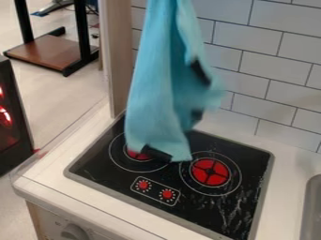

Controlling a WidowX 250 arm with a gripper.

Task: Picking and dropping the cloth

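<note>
Gripper position: the black gripper (197, 115) is hanging over the cooktop (254, 154), above the top edge of the picture, out of view.
Arm pose: the black arm (199, 72) is out of view above the top edge; the exact break between arm and gripper is staying unclear.
Cloth: one light-blue cloth (153, 89), running down from the top edge in long folds, narrowing at the top, widening below.
Cloth hem: hanging in front of the left burner (136, 152) and partly covering it from view; a black piece (155, 153) is showing at the hem.
Gripper state: opening hidden, cannot tell; the cloth is hanging from the gripper, being gripped.
Right burner: one red-centred right burner (210, 172), lying just beside the hem in view.
Backsplash: white tiles (276, 63), standing behind the cooktop.
</note>
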